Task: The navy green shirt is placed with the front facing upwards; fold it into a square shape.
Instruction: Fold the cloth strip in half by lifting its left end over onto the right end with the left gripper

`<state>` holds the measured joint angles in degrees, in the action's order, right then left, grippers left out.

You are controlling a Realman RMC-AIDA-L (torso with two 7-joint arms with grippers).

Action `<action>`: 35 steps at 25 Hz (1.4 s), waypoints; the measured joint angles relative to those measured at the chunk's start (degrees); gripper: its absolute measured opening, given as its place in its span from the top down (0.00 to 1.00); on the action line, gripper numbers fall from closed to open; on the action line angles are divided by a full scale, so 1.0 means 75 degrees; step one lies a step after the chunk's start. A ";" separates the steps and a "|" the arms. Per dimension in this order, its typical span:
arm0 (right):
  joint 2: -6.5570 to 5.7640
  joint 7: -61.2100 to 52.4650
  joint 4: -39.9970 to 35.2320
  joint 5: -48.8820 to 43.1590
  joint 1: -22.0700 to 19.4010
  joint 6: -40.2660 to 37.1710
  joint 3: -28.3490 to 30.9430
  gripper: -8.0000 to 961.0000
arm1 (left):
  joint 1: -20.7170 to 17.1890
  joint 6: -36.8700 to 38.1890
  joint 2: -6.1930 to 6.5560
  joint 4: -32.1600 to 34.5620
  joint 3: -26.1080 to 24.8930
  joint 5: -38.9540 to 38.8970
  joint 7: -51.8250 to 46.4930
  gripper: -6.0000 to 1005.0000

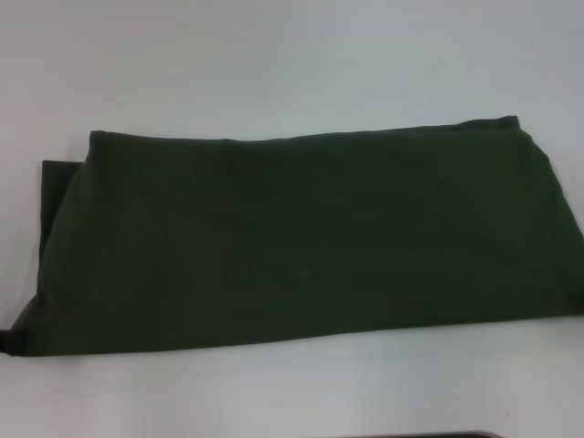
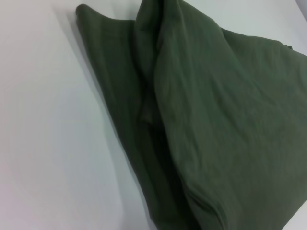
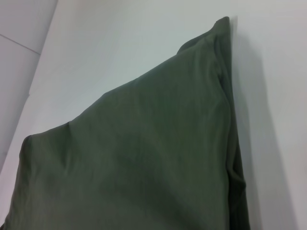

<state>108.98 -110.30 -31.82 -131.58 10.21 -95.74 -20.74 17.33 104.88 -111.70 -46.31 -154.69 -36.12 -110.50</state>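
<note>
Green: one folded navy green shirt (image 1: 301,237)

Only scraps of the robot's body show, both in the head view. A small black piece (image 1: 7,339) juts in at the left edge, too cut off to tell its shape. A thin dark strip (image 1: 420,435) runs along the bottom edge.

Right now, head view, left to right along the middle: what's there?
Bare white table → lower layer's edge peeking out at the far left corner → the navy green shirt, folded into a wide band, running off the right edge.
</note>
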 joint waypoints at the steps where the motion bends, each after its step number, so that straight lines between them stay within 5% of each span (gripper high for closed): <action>1: 0.0000 0.0000 0.0000 0.0000 -0.0004 0.0001 0.0001 0.98 | -0.0001 0.0016 0.0001 0.0000 0.0000 0.0000 -0.0002 0.98; 11: -0.0095 0.0034 -0.0021 0.0008 0.0053 -0.0254 0.0384 0.97 | 0.0080 0.0065 0.0001 -0.0001 -0.0020 -0.0053 -0.0020 0.95; 20: -0.0206 0.0060 -0.0172 0.0074 0.0302 -0.0887 0.1191 0.63 | 0.0413 -0.0022 0.0005 -0.0056 -0.0691 -0.0130 0.0064 0.63; 26: -0.0210 0.0089 -0.0225 0.0263 0.0737 -0.1503 0.1567 0.36 | 0.0716 -0.0071 -0.0025 -0.0060 -0.1151 -0.0795 0.0405 0.51; 35: 0.0026 0.0049 -0.0129 0.0204 0.1580 -0.1292 0.1033 0.33 | 0.1123 -0.0322 -0.0564 -0.0005 -0.1126 -0.1414 0.0961 0.46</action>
<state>109.18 -109.93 -32.79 -130.04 22.07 -105.44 -12.99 25.75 102.47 -115.93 -46.35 -163.13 -46.72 -103.29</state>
